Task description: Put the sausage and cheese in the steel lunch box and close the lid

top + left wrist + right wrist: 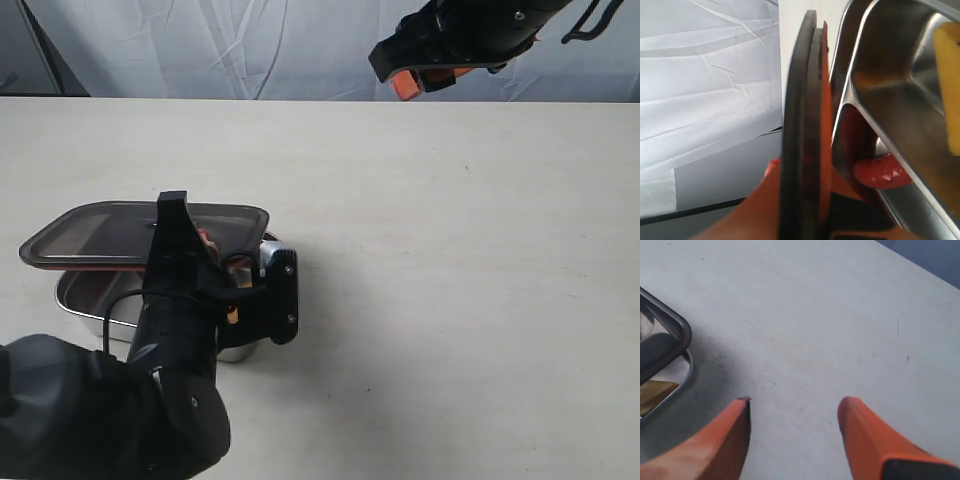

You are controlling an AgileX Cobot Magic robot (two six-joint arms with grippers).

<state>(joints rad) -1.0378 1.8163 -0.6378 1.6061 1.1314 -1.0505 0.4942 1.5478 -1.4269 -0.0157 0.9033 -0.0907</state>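
The dark smoky lid (110,230) hovers level just above the steel lunch box (82,295) at the left of the table. My left gripper (210,250) is shut on the lid's near right edge. Seen edge-on from the left wrist, the lid (800,125) with its orange seal stands a small gap off the lunch box (890,100). Inside the box lie the red sausage (882,172) and the yellow cheese (950,80). My right gripper (415,80) is raised at the far right, open and empty, its fingers (865,435) spread over bare table. The lid's corner (670,335) shows there too.
The pale table (450,250) stretches to the right of the box. A wrinkled white cloth backdrop (250,45) hangs behind the table's far edge. My left arm's black body (120,400) fills the lower left of the exterior view.
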